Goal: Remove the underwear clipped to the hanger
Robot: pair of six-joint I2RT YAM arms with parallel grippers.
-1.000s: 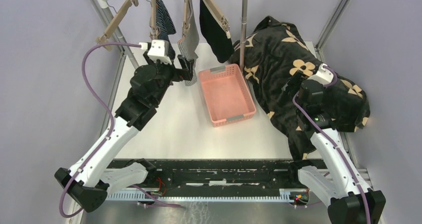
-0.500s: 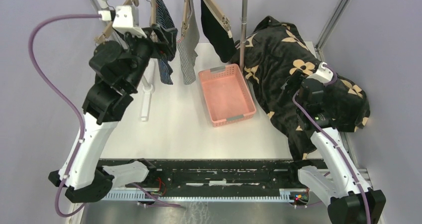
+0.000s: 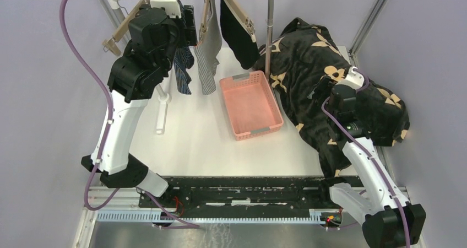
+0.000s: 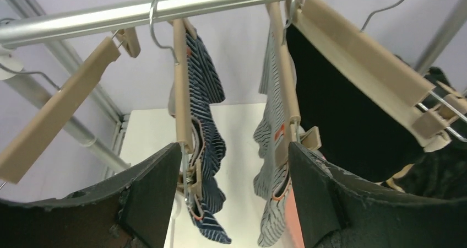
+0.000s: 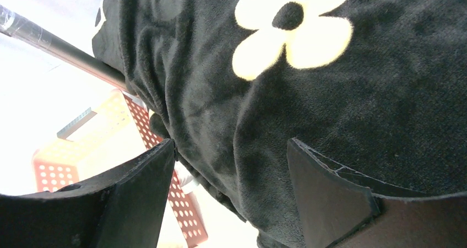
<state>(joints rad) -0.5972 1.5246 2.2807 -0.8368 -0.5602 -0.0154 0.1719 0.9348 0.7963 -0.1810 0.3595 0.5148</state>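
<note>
Gaping left claw, navy underwear just ahead

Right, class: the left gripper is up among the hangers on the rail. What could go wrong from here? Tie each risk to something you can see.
1. The open left gripper faces the gap between the navy striped shorts and the grey striped shorts, so closing might catch a wooden hanger or the wrong pair.
2. The hangers only hook over the rail, so a tug may slide or unhook one rather than release the shorts.
</note>
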